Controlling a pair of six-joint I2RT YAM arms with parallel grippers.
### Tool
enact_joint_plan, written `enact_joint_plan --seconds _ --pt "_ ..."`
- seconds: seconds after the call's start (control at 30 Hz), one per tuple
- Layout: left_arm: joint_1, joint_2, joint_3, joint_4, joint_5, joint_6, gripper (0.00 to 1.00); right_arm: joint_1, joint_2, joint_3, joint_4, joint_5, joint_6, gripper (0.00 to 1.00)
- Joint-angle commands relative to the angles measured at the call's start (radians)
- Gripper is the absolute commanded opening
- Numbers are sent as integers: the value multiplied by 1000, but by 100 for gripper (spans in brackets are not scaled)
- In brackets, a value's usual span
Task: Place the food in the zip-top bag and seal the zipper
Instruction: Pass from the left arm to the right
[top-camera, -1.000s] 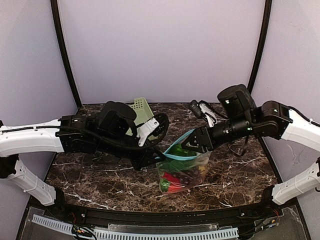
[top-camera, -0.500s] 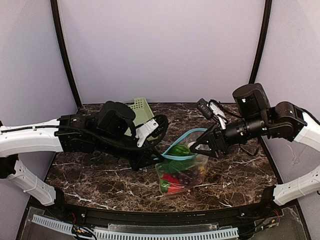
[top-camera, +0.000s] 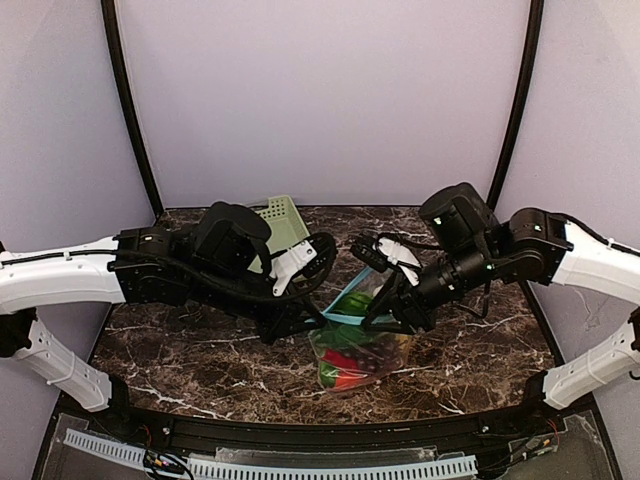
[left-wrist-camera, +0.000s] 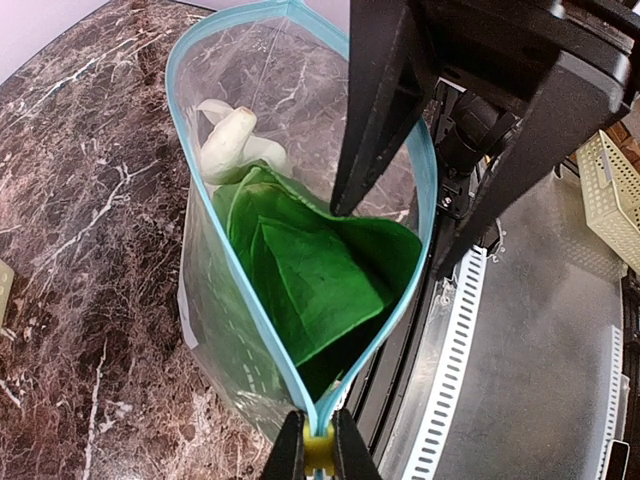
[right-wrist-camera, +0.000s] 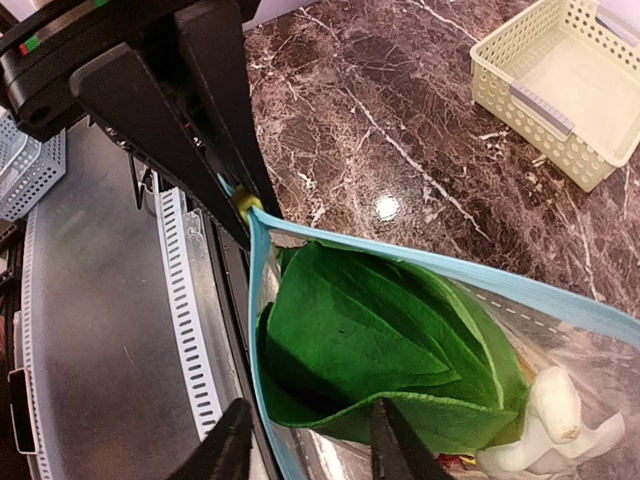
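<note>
The bag (top-camera: 362, 350) stands mid-table toward the near edge, left gripper (left-wrist-camera: 318, 462) pinched shut on the yellow slider (right-wrist-camera: 247, 206); right gripper (right-wrist-camera: 312, 440) half open astride the rim, holding nothing; the tall bok choy leaf (left-wrist-camera: 310, 270) could well jam the zipper (right-wrist-camera: 450, 272) when it closes

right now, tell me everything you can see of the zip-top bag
The zip-top bag is clear crinkly plastic, upright on the marble table, its light blue zipper mouth gaping. A green leaf, white piece and red chillies show inside. The left gripper pinches its yellowish slider; the right gripper straddles one rim, open.
</note>
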Motion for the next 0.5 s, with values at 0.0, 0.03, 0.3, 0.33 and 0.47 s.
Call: enact_joint_plan --seconds 0.0,0.03,0.3,0.33,0.47 --pt "0 -17 41 -14 4 17 1 16 2 16 1 -7 -43 32" --pt "0 -18 41 -14 1 17 1 17 -2 14 3 -4 -42 27" --pt "0 -31 24 11 -31 5 13 21 -60 -32 70 0 5 0" --pt "0 -40 8 32 -36 -2 25 20 -74 -45 90 -2 14 0" --pt "6 -77 -53 93 -40 -31 50 21 -108 -82 129 1 44 0"
